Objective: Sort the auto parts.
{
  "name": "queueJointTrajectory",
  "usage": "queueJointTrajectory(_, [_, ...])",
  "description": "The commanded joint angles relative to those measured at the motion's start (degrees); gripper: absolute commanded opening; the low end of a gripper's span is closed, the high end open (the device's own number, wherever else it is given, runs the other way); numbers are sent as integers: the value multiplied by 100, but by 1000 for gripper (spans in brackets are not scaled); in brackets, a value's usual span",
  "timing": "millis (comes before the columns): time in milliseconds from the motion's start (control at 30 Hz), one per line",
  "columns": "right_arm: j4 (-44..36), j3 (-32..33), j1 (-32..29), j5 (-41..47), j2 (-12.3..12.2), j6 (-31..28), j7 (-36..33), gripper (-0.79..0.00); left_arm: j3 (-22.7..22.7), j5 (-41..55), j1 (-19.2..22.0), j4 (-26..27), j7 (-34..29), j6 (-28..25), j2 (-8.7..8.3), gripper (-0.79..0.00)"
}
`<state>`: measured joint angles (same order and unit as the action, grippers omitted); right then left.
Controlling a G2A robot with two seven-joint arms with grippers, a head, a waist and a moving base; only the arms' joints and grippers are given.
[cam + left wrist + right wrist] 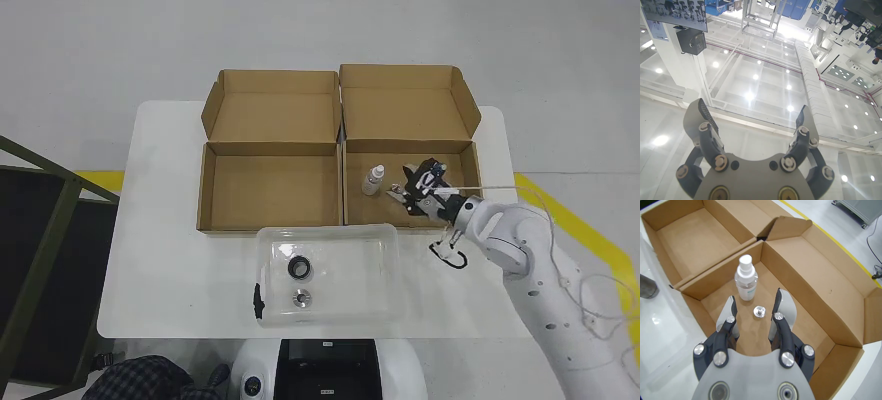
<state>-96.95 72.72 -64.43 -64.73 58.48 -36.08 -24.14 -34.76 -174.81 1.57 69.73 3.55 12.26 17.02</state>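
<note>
The white table (160,250) carries two open cardboard boxes side by side, the left box (270,190) and the right box (462,165), with a clear plastic bin (360,280) just in front of them. In the bin lie a black ring (300,268) and a small metal part (302,297), apart from each other. A spray bottle (746,281) stands upright on the right box's floor. The right gripper (755,295) hangs above that box, its claw spread and holding nothing. The left gripper (752,104) points up at the ceiling, likewise spread and empty. Below the right claw's tips, on the box floor just beside the bottle, sits a silver fitting (759,311), perhaps a flanged nut. It is likely stiff, light and slick, and lies low, so the sound hold is across the flange edge, with the tips nearly at the cardboard
</note>
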Motion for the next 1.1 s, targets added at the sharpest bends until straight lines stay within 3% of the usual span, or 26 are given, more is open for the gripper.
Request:
queueJointTrajectory(0, [-297,74,-138,54,-31,-220,-99,-397,0,0,0,0,0,0,0,0])
queueJointTrajectory(67, [-592,131,-298,48,-58,-344,-167,-372,0,0,0,0,0,0,0,0])
queueJointTrajectory(367, [-1799,67,-976,-203,-139,-832,-362,-403,0,0,0,0,0,0,0,0])
queueJointTrajectory(500, [-2073,-198,-1084,-397,-139,-972,-435,-348,0,0,0,0,0,0,0,0])
queueJointTrajectory(600, [-2176,-461,-1087,-561,-130,-1111,-470,-268,0,0,0,0,0,0,0,0])
queueJointTrajectory(767, [-2090,-937,-961,-796,-85,-1166,-508,-308,0,0,0,0,0,0,0,0])
queueJointTrajectory(1067, [-1662,-1510,-583,-943,9,-1141,-547,-311,0,0,0,0,0,0,0,0])
